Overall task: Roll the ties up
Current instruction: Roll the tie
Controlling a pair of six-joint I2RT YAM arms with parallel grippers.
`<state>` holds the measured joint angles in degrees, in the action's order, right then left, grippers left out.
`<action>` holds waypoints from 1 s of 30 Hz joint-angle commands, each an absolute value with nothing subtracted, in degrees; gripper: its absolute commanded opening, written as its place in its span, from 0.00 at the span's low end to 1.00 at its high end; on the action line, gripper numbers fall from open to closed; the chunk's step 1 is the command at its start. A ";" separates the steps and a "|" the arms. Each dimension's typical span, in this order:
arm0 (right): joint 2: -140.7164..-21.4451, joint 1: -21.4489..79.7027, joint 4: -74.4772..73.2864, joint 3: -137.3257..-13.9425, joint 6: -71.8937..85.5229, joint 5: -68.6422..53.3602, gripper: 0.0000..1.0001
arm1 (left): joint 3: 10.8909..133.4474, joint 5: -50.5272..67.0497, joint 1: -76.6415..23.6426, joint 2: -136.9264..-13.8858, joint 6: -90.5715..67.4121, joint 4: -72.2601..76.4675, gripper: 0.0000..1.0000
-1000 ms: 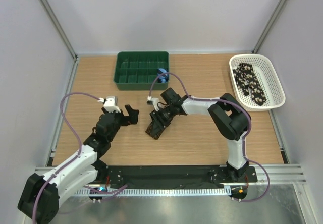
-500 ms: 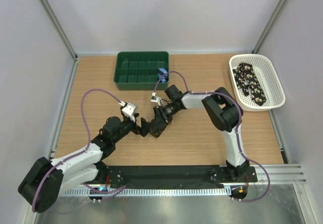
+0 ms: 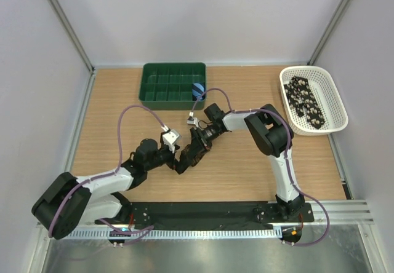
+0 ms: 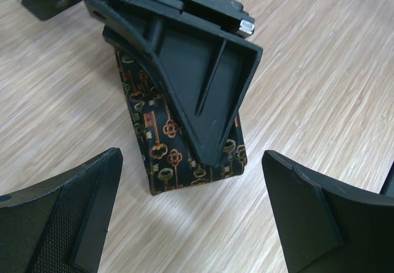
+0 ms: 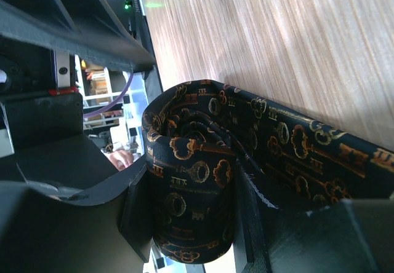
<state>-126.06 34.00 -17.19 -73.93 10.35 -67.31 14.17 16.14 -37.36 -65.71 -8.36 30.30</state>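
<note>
Both reach low and inward — right claw [image 3: 196, 147] clamped on the tie [image 4: 163, 156], left claw [image 4: 194, 216] spread wide.

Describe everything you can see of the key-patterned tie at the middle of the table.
The tie is dark woven-looking fabric printed with small gold and orange keys. One end is wound into a loose coil, clamped between the fingers of the right gripper. The rest is bunched in a short, loose fold on the wooden table. The left gripper hovers open on either side of the gripped end without touching it.
</note>
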 commanded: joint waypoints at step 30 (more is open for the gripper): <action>-127.70 33.66 -17.14 -74.09 9.40 -63.90 0.21 | 30.23 18.10 -39.29 -83.40 -2.29 22.59 1.00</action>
